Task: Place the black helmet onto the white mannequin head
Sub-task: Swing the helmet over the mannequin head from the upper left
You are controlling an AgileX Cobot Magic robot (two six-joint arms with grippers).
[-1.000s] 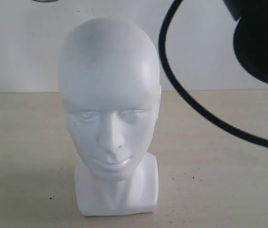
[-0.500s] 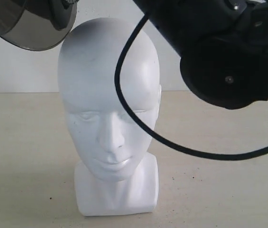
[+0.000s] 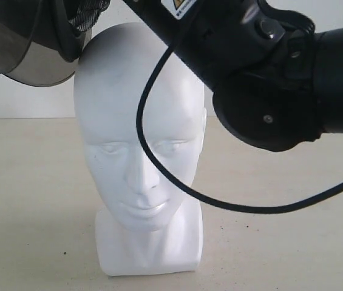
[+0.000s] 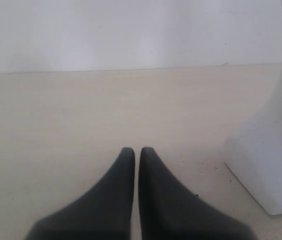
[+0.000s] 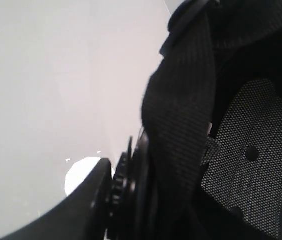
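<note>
helmet [image 3: 25, 42] hangs visor-down beside mannequin head [image 3: 138, 121], pinched by right gripper [image 5: 116, 192]; left gripper [image 4: 132, 150] closed.

One black helmet [image 3: 31, 42], one white mannequin head [image 3: 116, 109], one table [image 3: 25, 212].

Glossy white on the mannequin head [image 3: 139, 139]; smoky grey-brown on the visor [image 3: 19, 57] of the black helmet [image 3: 65, 33], black dotted mesh [image 5: 253, 165] and ribbed black strap [image 5: 180, 125] inside. Pale beige, dark-flecked, on the desk [image 3: 31, 200]. Black on arm [image 3: 268, 79] and cable [image 3: 244, 210], yellow on the label [image 3: 180, 5]. Black on the left claw [image 4: 137, 152].
</note>
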